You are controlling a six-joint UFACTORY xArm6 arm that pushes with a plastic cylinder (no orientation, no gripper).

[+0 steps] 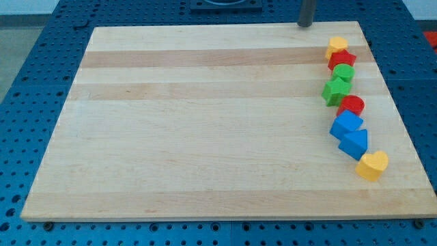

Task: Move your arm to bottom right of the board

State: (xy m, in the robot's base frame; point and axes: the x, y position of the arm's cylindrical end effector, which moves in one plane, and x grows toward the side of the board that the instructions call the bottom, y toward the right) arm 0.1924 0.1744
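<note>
My tip (304,25) stands at the top edge of the wooden board (205,137), right of centre, apart from every block. A curved line of blocks runs down the view's right side. From the top: a yellow block (336,46), a red star (342,59), a green round block (343,72), a green star (335,90), a red round block (352,105), a blue block (346,124), a blue triangle-like block (355,142) and a yellow heart (373,165). The nearest to my tip is the yellow block at the top, lower right of it.
The board lies on a blue perforated table (27,61). A dark base (225,4) shows at the view's top beyond the board.
</note>
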